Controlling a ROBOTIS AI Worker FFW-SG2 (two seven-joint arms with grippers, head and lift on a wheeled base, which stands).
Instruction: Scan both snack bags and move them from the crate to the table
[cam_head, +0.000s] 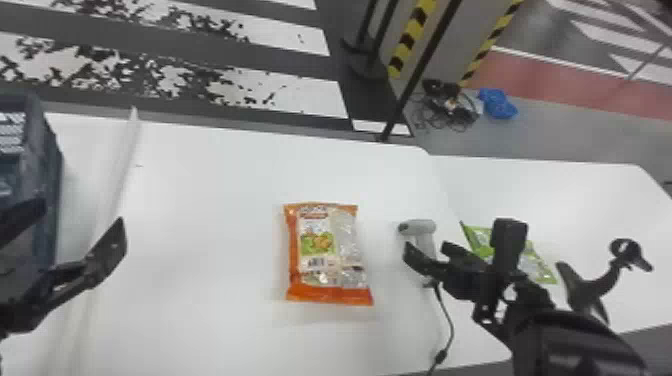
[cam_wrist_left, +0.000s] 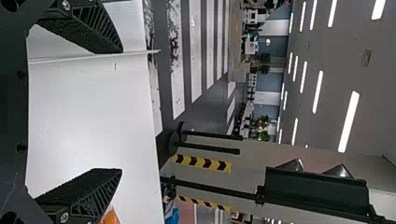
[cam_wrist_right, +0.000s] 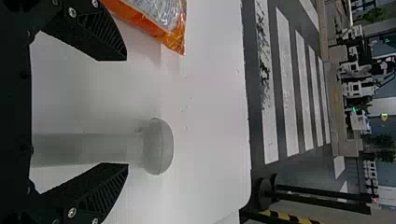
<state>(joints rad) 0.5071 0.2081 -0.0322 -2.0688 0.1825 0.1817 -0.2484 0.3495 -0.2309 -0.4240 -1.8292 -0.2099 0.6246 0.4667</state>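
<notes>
The orange snack bag (cam_head: 330, 250) lies flat mid-table, a corner of the orange bag (cam_wrist_right: 173, 39) showing in the right wrist view. The green snack bag (cam_head: 541, 262) is farther right, partly behind my right arm. At the left, my left gripper (cam_head: 77, 220) stands open beside the dark crate (cam_head: 30, 150); in its wrist view the left gripper (cam_wrist_left: 122, 111) has nothing between its fingers. My right gripper (cam_head: 432, 254) is open around the grey scanner's (cam_head: 417, 228) handle. In the right wrist view, the right gripper (cam_wrist_right: 127, 112) has the scanner (cam_wrist_right: 159, 147) between its separated fingers.
A thin pale upright strip (cam_head: 120, 170) runs along the table (cam_head: 210, 200) beside the crate. The scanner's cable (cam_head: 450, 325) trails toward the table's near edge. A black curved piece with a ring (cam_head: 582, 290) is at the right, past my right gripper.
</notes>
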